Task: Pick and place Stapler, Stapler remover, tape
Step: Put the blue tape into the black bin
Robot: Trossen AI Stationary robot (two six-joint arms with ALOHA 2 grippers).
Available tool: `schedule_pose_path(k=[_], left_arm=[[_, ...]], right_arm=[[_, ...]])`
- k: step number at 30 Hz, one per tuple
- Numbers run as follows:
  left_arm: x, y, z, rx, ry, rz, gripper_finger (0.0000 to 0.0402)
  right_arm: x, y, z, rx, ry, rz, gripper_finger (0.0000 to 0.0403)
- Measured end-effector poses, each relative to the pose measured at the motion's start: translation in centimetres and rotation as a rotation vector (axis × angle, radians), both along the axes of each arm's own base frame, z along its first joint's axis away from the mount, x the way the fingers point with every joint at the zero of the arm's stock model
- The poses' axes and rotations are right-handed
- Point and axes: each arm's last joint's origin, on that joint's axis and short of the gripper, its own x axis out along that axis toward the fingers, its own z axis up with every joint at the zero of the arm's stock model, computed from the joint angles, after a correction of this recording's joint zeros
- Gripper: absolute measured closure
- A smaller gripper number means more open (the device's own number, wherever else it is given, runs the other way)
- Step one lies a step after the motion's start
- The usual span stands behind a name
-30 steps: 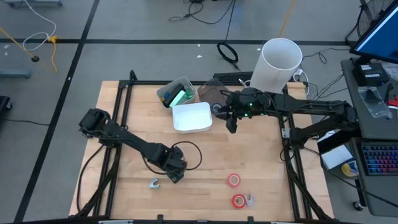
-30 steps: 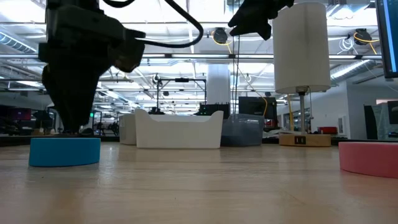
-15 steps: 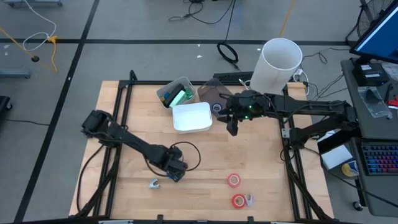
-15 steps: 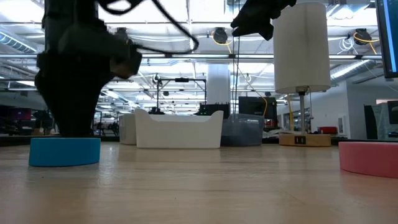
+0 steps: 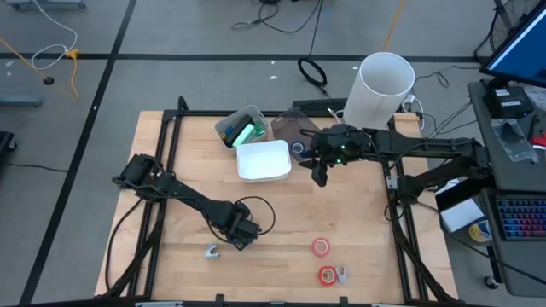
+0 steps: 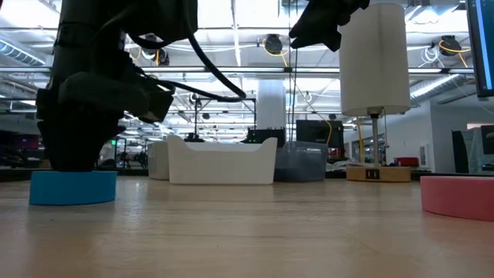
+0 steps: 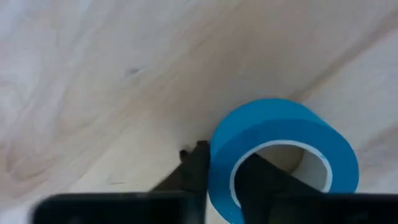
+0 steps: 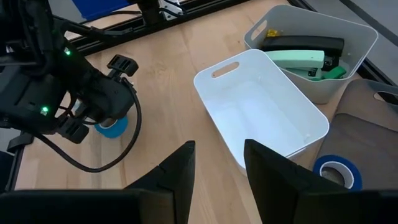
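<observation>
Blue tape fills our left wrist view: a bright blue roll lying flat on the pale wooden table, with one dark finger against its outer wall and the other reaching into its pale core, so the left gripper straddles the ring's wall, though we cannot tell how firmly it pinches. From above that roll is hidden under the gripper, which sits at about 7 o'clock on the table; the low view shows the roll resting on the wood beneath the dark wrist. The high view alone gives us two red rolls near 5 o'clock, one just beside the other, and a small grey piece near the left gripper. The right gripper hangs above the table at about 1 o'clock, its fingers spread apart in its own wrist view. That view also shows more: the white bin holds nothing, a mint-green stapler lies in the grey bin behind it, and a second blue roll lies on a dark mat.
</observation>
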Motion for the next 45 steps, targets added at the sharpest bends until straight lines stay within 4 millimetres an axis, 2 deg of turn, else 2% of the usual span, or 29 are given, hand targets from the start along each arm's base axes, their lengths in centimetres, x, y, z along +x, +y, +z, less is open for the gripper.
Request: schedule_pose_path(k=[1,4,9,13,20,24,27,33,45], left_arm=[[0.1,0.1,0.4,-0.008,-0.029,-0.003,0.0359],[0.4,0.7,2.0,-0.005,-0.118,-0.009,0.0365],[0.6,3.1,6.7,0.035,-0.349,0.021,0.0358],[0.5,5.3,11.2,0.121,-0.618,0.049,0.0361],[1.0,8.9,16.7,0.294,-1.005,0.066,0.0361],[1.8,10.3,18.0,0.368,-1.133,0.033,0.0361],[2.2,11.0,18.5,0.417,-1.181,0.011,0.0361],[2.3,11.9,18.3,0.454,-1.166,0.001,0.0361],[2.3,11.9,18.4,0.463,-1.169,-0.028,0.0361]], right_arm=[[0.0,0.0,0.0,0.000,0.000,0.000,0.0273],[0.0,0.0,0.0,-0.003,0.001,0.002,0.0273],[0.0,0.0,-0.2,0.002,0.007,0.000,0.0273],[0.1,0.2,-1.4,0.007,0.005,0.010,0.0273],[1.0,1.0,-3.2,0.093,-0.169,0.198,0.0273],[1.5,1.2,-3.2,0.135,-0.347,0.258,0.0273],[1.5,1.2,-3.3,0.137,-0.417,0.256,0.0273],[1.5,1.1,-3.2,0.131,-0.436,0.249,0.0273],[1.6,0.9,-2.7,0.098,-0.489,0.208,0.0263]])
